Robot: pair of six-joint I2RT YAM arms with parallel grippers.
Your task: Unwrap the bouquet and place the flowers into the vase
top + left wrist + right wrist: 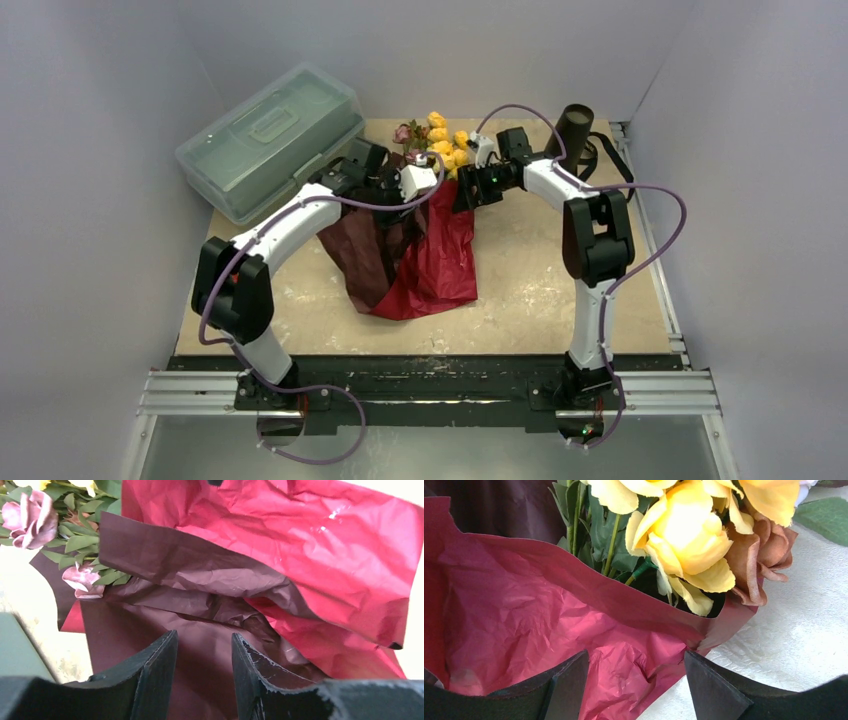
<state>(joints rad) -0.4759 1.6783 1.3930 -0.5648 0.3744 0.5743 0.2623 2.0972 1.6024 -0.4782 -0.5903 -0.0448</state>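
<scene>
Opening the wrapping is, as I judge it, the step in hand. The bouquet lies in the middle of the table. Its paper is loose and spread toward the lower edge of the top view, and the flowers point to the upper centre. The vase is well apart from them, at the upper right, and no stem shows in it.

The left gripper hangs over the dark maroon sheet with its jaws about half apart. Paper shows behind the gap, but I see no fold pinched between them. The right gripper is about three-quarters open at the edge of the red sheet, just below the yellow blooms, and it holds nothing.

To do this step well, each gripper should take only one layer, close to a free edge and away from the petals. The left one should take the maroon sheet and the right one the red. I would draw the sheets apart slowly and low over the table, so that the flowers do not roll or lift. The paper looks thin and creased, so it may slip or tear under a sharp pull.

The stems are hidden under the wrapping, and I cannot tell where they end. They should be laid bare before any grip on them is tried.
</scene>
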